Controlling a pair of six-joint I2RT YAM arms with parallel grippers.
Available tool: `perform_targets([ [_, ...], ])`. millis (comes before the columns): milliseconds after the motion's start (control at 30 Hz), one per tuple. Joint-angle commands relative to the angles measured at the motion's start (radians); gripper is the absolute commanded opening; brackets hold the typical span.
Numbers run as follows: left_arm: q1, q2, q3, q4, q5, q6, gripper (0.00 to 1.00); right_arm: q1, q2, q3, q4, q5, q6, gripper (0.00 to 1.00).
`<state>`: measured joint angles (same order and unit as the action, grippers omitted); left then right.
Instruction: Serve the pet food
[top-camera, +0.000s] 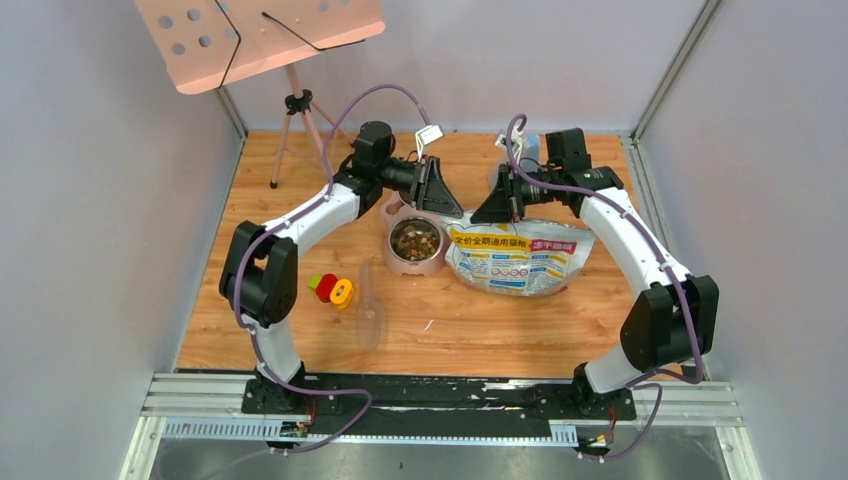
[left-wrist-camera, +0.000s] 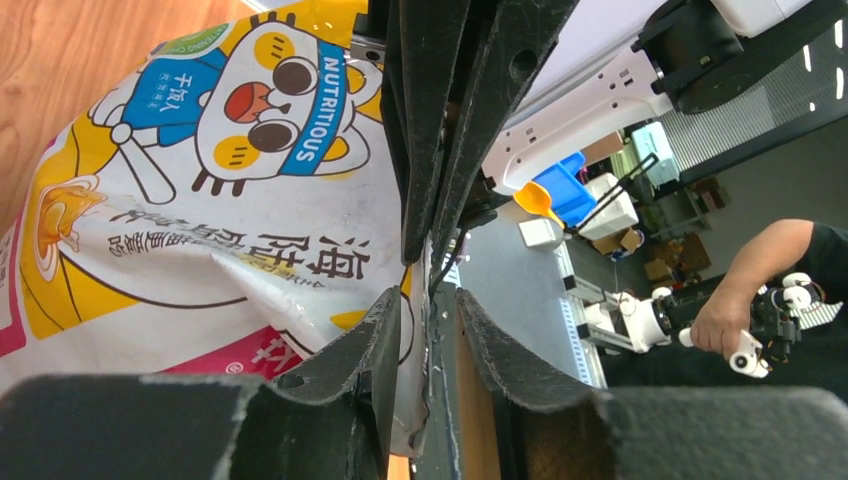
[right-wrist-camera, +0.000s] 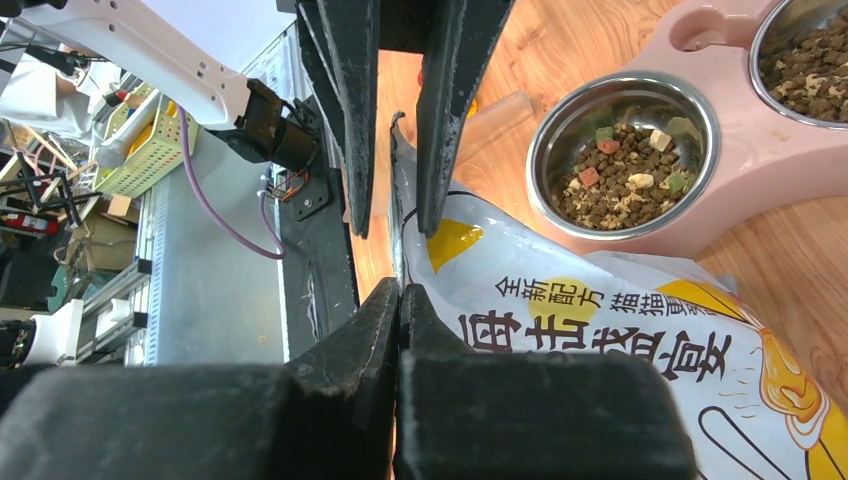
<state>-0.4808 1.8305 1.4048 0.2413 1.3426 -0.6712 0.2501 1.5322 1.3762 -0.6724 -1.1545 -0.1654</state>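
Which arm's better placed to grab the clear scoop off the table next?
Probably the left: the scoop lies left of centre, by the toy; the right gripper is farther off, at the bag's far edge.

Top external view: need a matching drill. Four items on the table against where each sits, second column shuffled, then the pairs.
Items:
1. pet food
2. food bag
3. red-and-yellow toy
4. clear scoop

Places:
A. on the wood, right of the pink feeder
B. on the wood, leftmost of the four
C. in the feeder's steel bowl
D. on the wood, just right of the toy, lower in the view than the feeder

Pairs: 1-C, 2-A, 3-B, 4-D
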Motion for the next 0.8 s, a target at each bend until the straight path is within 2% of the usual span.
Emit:
perform_targets([
  [0,0.026,-0.073,0.007,-0.078,0.032,0.091,0.32,0.001,-0.028,0.044,0.038,-0.033,-0.007,0.00],
  [167,0.053,-0.076,-0.019,-0.068,0.047,0.089,0.30,0.000,-0.050,0.024,0.035,-0.019,-0.008,0.00],
  [200,0.053,-0.074,-0.017,-0.068,0.047,0.090,0.27,0.001,-0.050,0.023,0.036,-0.015,-0.007,0.01],
  [300,0.053,-0.064,-0.008,-0.067,0.047,0.091,0.13,0.002,-0.043,0.032,0.036,-0.011,0.000,0.13],
  [433,0.051,-0.061,-0.004,-0.067,0.044,0.092,0.03,0.006,-0.011,0.058,0.041,-0.020,0.031,0.27],
  [533,0.050,-0.065,-0.005,-0.067,0.043,0.091,0.02,0.017,0.008,0.070,0.047,-0.014,0.042,0.32],
  [767,0.050,-0.075,-0.001,-0.066,0.032,0.090,0.02,0.043,0.025,0.063,0.062,-0.016,0.065,0.33],
])
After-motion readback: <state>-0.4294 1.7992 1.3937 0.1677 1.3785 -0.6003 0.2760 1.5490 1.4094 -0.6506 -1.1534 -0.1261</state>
